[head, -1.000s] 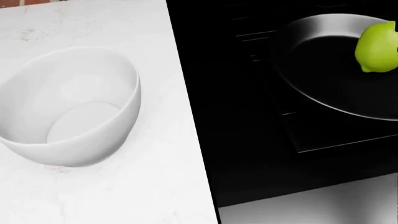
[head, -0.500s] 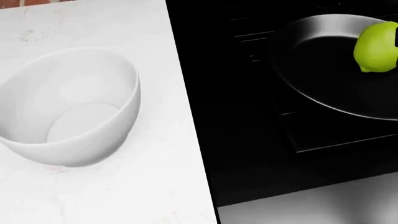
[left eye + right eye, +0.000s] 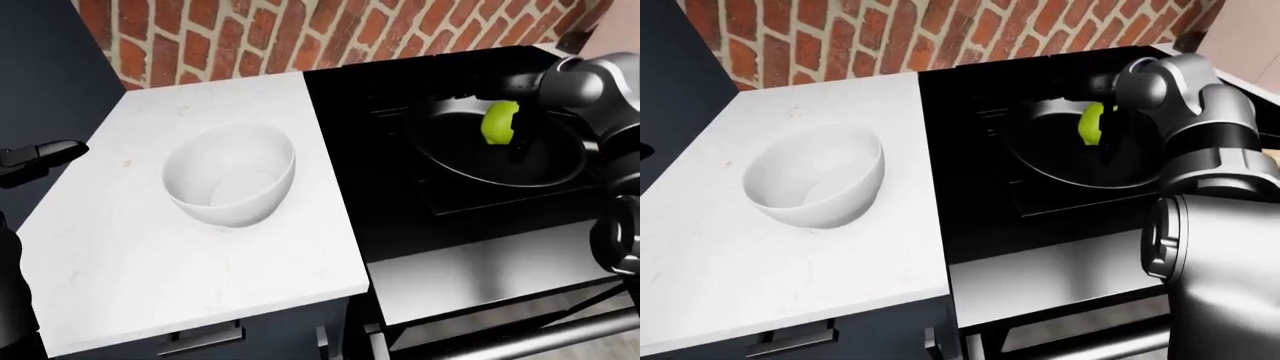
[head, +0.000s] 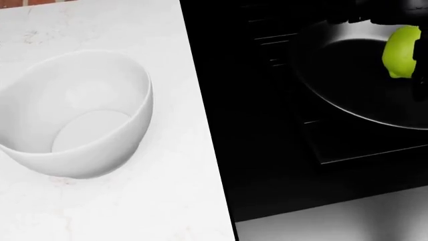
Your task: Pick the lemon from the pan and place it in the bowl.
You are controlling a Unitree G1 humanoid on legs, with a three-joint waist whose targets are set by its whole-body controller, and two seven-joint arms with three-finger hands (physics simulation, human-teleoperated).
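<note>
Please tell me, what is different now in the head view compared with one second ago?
The right robot hand has closed in on the lemon: dark fingers now cross above it and cover its right edge. The lemon has hardly shifted and looks still in the pan. The bowl and the view itself stayed as they were.
</note>
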